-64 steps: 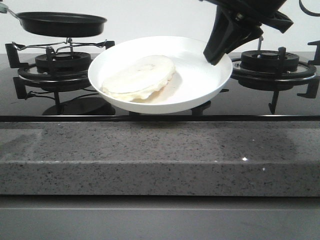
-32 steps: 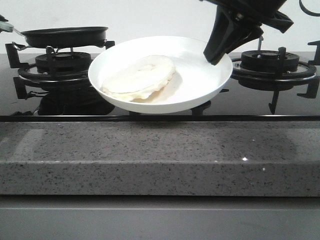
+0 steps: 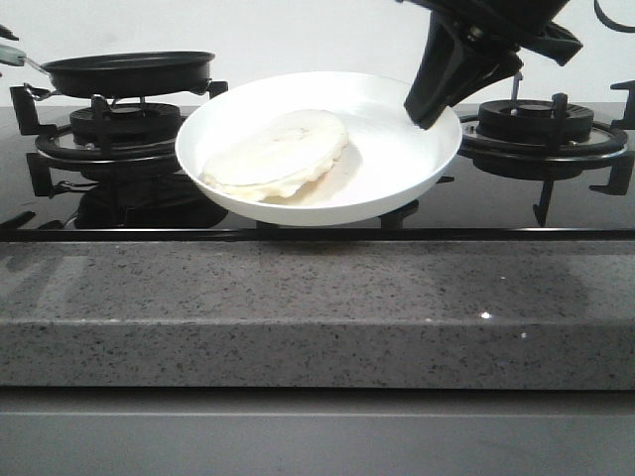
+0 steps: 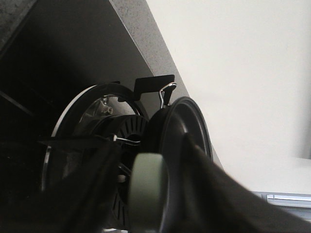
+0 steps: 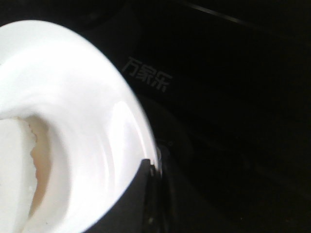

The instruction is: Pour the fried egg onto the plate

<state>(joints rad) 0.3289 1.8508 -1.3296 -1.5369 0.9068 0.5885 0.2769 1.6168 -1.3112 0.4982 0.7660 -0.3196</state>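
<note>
Right wrist: "万家乐" on hob (image 5: 204, 73) by plate (image 5: 87, 121)

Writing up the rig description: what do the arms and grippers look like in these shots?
Only the right gripper shows well: matte black, with tapered wedge-shaped fingers under a bulky black wrist housing. A thin black cable loops at the front view's upper right. The left gripper shows only blurred dark fingers.
</note>
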